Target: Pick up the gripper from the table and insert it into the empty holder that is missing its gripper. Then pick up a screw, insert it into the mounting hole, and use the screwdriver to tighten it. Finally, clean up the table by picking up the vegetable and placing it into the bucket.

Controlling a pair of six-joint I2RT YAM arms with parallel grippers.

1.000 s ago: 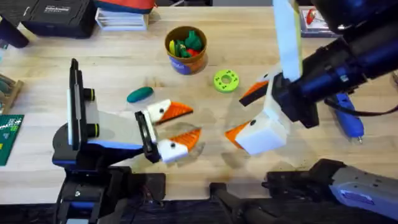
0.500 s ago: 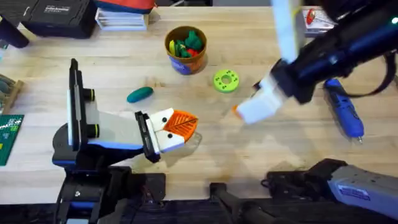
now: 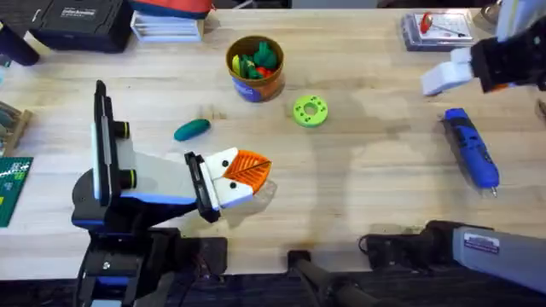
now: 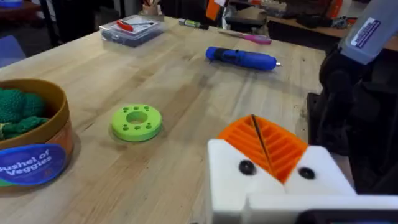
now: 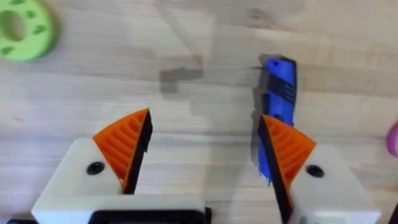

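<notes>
We judge the finger already mounted: our left gripper (image 3: 243,175) rests on the table with both orange pads pressed together, holding nothing. Our right gripper (image 5: 202,146) hangs spread wide and empty above the blue screwdriver (image 3: 471,147), so tightening seems next. The teal vegetable (image 3: 192,129) lies on the pale wooden table (image 3: 358,188), near the bucket (image 3: 254,66), uncollected. Cluttered workbenches stand behind
</notes>
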